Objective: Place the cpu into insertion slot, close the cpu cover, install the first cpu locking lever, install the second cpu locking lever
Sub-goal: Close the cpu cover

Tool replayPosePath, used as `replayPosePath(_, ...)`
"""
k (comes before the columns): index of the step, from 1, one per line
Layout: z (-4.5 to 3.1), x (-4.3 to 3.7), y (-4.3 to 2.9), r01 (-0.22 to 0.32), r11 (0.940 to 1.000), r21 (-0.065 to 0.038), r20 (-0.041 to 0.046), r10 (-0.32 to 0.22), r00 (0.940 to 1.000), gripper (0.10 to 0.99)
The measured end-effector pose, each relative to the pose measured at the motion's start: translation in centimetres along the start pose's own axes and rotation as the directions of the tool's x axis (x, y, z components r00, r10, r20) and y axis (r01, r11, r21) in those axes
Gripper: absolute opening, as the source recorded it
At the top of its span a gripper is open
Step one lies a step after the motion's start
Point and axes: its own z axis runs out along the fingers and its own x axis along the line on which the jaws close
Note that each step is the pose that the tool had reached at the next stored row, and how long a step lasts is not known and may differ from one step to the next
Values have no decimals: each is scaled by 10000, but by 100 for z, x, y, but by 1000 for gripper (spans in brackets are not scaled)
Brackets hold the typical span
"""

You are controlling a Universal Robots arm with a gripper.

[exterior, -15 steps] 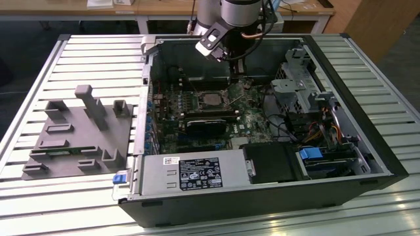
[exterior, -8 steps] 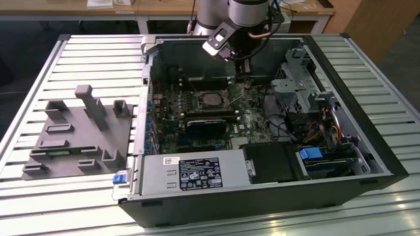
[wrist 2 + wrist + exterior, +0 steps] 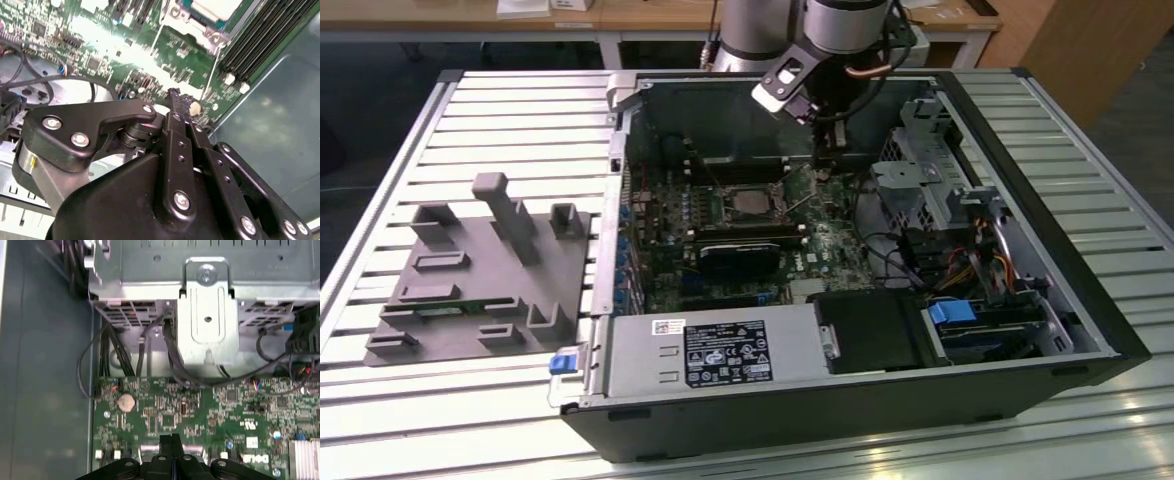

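The claw [image 3: 825, 168], clenched with nothing between its fingers, hangs over the motherboard [image 3: 841, 240], just to the exterior view's right of the cpu [image 3: 750, 203] seated in the insertion slot [image 3: 724, 211].

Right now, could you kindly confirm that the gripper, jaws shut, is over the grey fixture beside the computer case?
Not quite: the gripper, jaws shut, is inside the computer case, over the motherboard near the insertion slot, not over the grey fixture, which lies beside the case. The exterior view shows this.
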Motion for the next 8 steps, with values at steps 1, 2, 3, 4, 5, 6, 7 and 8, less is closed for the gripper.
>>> replayPosePath(1,2,1,24,-3,10000,2,2,3,10000,106)
replayPosePath(2,4,2,47,-3,10000,4,1,3,10000,106)
replayPosePath(3,6,3,72,-4,10000,6,1,4,10000,106)
replayPosePath(4,8,3,95,-6,10000,8,3,6,10000,106)
replayPosePath(5,10,4,115,-7,10000,10,3,7,10000,106)
replayPosePath(6,12,4,131,-10,10000,11,2,10,10000,106)
replayPosePath(7,14,5,144,-12,10000,11,3,12,10000,106)
replayPosePath(8,19,5,151,-15,10000,12,2,15,10000,106)
